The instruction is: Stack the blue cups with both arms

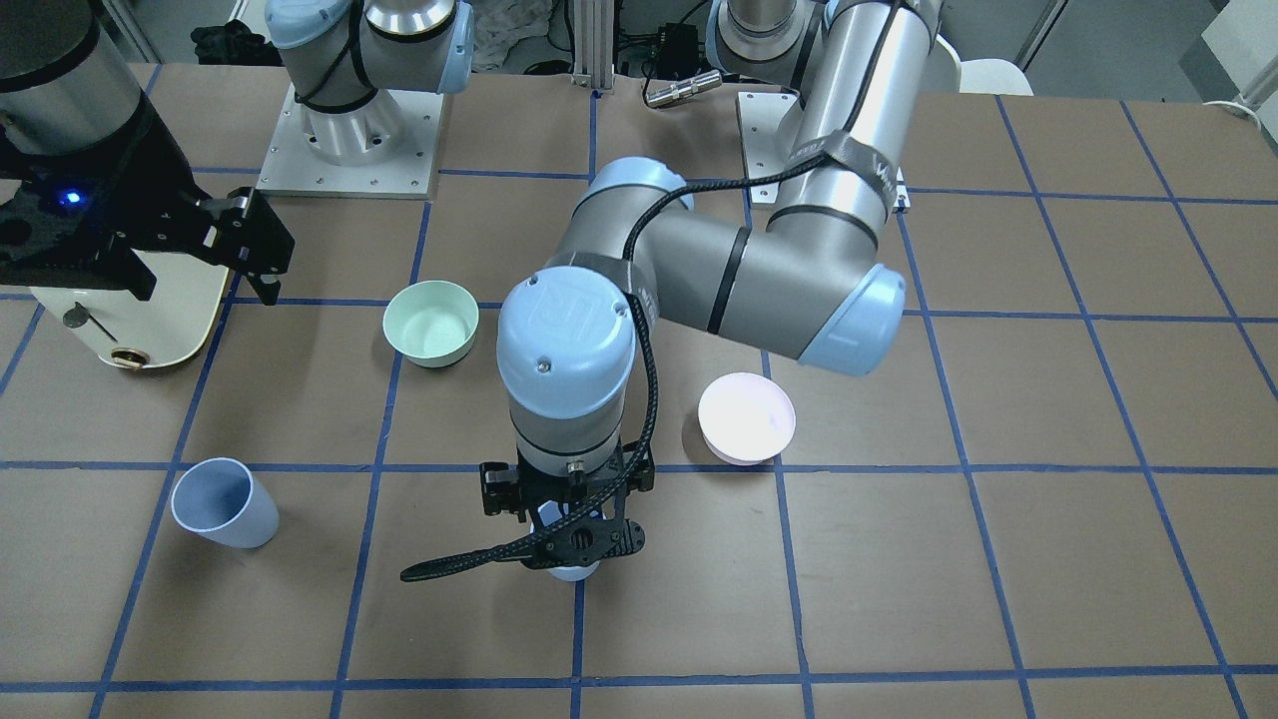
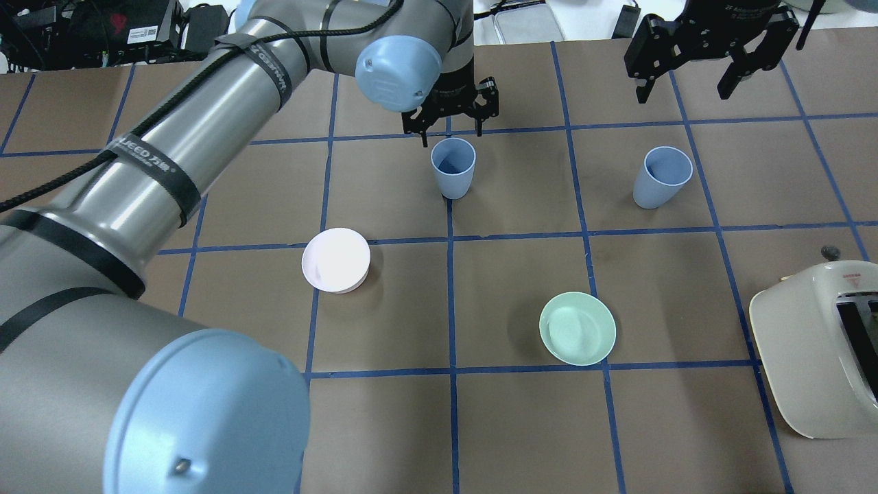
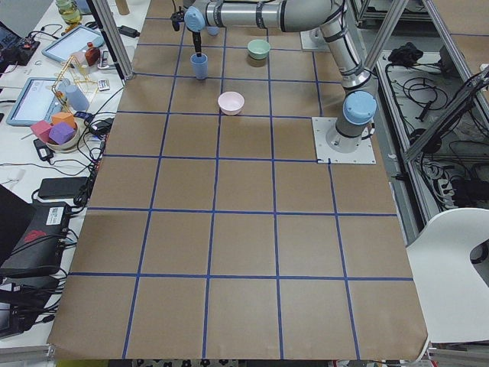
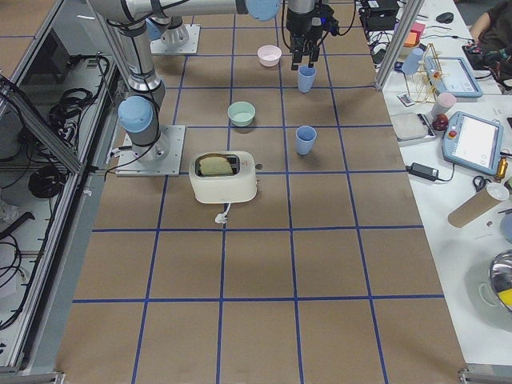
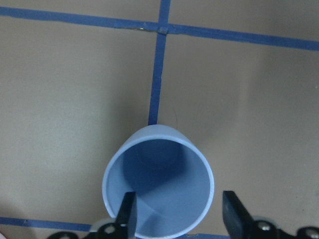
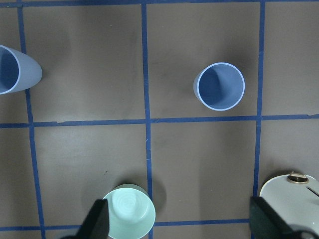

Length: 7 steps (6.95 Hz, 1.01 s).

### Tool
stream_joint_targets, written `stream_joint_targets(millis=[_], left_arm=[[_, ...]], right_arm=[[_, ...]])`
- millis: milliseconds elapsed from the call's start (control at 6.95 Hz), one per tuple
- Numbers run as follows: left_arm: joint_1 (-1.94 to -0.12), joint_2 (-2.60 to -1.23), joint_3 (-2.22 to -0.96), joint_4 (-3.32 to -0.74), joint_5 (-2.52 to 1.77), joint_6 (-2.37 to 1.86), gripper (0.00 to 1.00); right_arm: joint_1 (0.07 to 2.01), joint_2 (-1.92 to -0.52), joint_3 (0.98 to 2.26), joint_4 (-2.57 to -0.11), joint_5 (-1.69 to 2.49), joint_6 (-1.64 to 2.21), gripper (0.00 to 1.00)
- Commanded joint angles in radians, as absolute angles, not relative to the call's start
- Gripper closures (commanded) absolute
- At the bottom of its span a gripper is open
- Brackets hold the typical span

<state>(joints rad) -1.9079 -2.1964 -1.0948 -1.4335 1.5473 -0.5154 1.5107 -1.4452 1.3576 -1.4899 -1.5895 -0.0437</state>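
Two pale blue cups stand upright on the brown table. One cup (image 2: 453, 169) is right below my left gripper (image 2: 451, 134), which is open and empty. In the left wrist view this cup (image 5: 158, 181) fills the lower middle; one finger (image 5: 127, 216) overlaps its opening and the other (image 5: 232, 214) lies outside its rim. The front view shows only its base (image 1: 572, 572) under the gripper (image 1: 566, 544). The second cup (image 2: 662, 177) (image 1: 225, 502) stands apart, below my right gripper (image 2: 686, 79), which is open, empty and high above it. It also shows in the right wrist view (image 6: 219, 86).
A pale pink bowl (image 2: 336, 260) and a mint-green bowl (image 2: 577, 328) sit nearer the robot. A cream toaster (image 2: 809, 343) stands on the table. The left arm's long links (image 2: 206, 130) reach over the left half. Blue tape lines grid the table.
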Motion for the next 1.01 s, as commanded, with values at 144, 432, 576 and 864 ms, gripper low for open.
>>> stream_joint_targets(millis=[144, 432, 576, 864], left_arm=[[-1.809, -1.978, -1.091, -1.693, 1.513, -0.319, 0.0], [-1.708, -1.854, -1.202, -1.743, 1.514, -0.232, 0.0], [-1.685, -1.792, -1.283, -1.727, 1.519, -0.224, 0.0], [-1.663, -1.702, -1.443, -1.57, 1.545, -0.174, 0.0]], right_arm=[[1.464, -1.399, 1.358, -1.561, -1.588, -0.064, 0.0], [1.344, -1.26, 1.358, -1.635, -1.597, -0.083, 0.0], [1.323, -1.206, 1.358, -1.667, -1.597, -0.128, 0.0], [1.321, -1.109, 1.371, -1.744, -1.598, -0.144, 0.0]])
